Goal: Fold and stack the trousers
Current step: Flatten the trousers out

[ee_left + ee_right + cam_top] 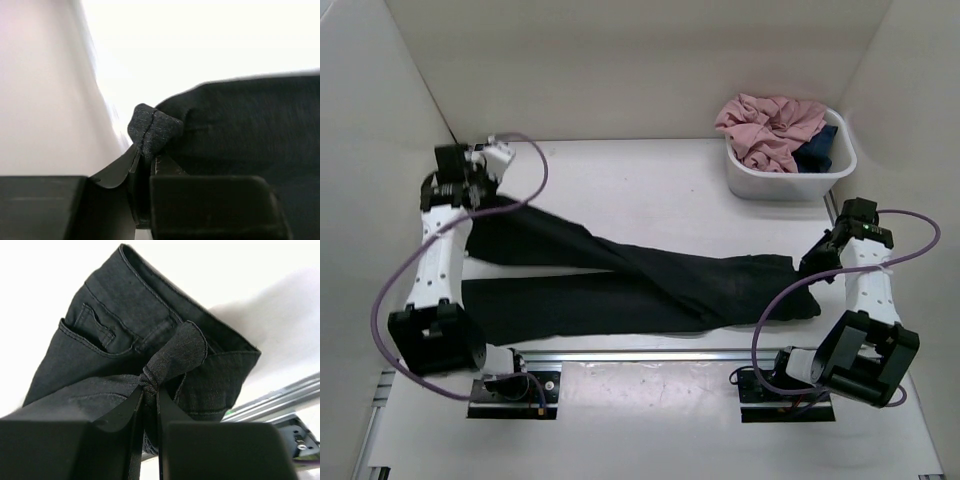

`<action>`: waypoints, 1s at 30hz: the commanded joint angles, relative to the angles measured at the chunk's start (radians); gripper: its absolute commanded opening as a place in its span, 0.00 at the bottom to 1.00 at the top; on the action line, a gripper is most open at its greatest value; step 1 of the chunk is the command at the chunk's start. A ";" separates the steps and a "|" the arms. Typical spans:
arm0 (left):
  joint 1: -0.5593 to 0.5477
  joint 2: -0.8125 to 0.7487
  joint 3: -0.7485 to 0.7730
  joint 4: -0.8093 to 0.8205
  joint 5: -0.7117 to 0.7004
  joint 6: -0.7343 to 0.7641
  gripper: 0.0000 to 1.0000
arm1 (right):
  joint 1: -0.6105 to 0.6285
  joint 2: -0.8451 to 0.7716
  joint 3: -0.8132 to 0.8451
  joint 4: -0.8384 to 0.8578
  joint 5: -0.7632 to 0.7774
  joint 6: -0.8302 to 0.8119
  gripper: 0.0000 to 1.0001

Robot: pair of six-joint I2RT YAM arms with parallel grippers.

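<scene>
The black trousers (650,285) lie stretched across the table, their two legs crossing near the middle and the waist at the right. My left gripper (480,200) is at the far left, shut on the end of the upper leg; in the left wrist view a bunched fold of the trousers (150,127) sticks out between the fingers of the left gripper (145,160). My right gripper (812,265) is shut on the waist end. In the right wrist view a pinched tuft of the trousers (175,355) near the waistband and pocket rises from the right gripper (150,390).
A white tub (790,180) at the back right holds a pink garment (770,125) and a dark blue one (820,150). A metal rail (640,355) runs along the near edge between the arm bases. White walls close in the left, back and right.
</scene>
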 commanded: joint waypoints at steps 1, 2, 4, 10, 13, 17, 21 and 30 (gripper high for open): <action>-0.031 0.112 0.262 0.087 -0.013 -0.048 0.15 | -0.008 0.020 0.062 0.053 -0.044 0.019 0.00; -0.040 0.152 0.367 0.087 -0.022 -0.048 0.15 | -0.008 0.020 0.086 0.053 -0.044 0.019 0.00; -0.040 0.162 0.411 0.087 -0.022 -0.035 0.15 | -0.008 0.011 0.097 0.053 -0.044 0.019 0.00; -0.052 -0.056 -0.114 0.098 0.076 0.033 0.24 | -0.008 -0.045 0.024 0.064 -0.099 0.039 0.00; -0.053 -0.243 -0.383 0.098 0.052 0.067 0.24 | -0.008 -0.081 -0.001 0.064 -0.100 0.039 0.00; -0.053 -0.505 -0.579 -0.032 0.064 0.159 0.30 | -0.008 -0.121 -0.024 0.043 -0.081 0.039 0.00; -0.053 -0.656 -0.613 -0.262 0.140 0.228 0.50 | -0.008 -0.132 -0.064 0.052 -0.104 0.049 0.00; -0.043 -0.638 -0.434 -0.537 0.242 0.334 0.75 | -0.008 -0.141 -0.064 0.052 -0.086 0.039 0.00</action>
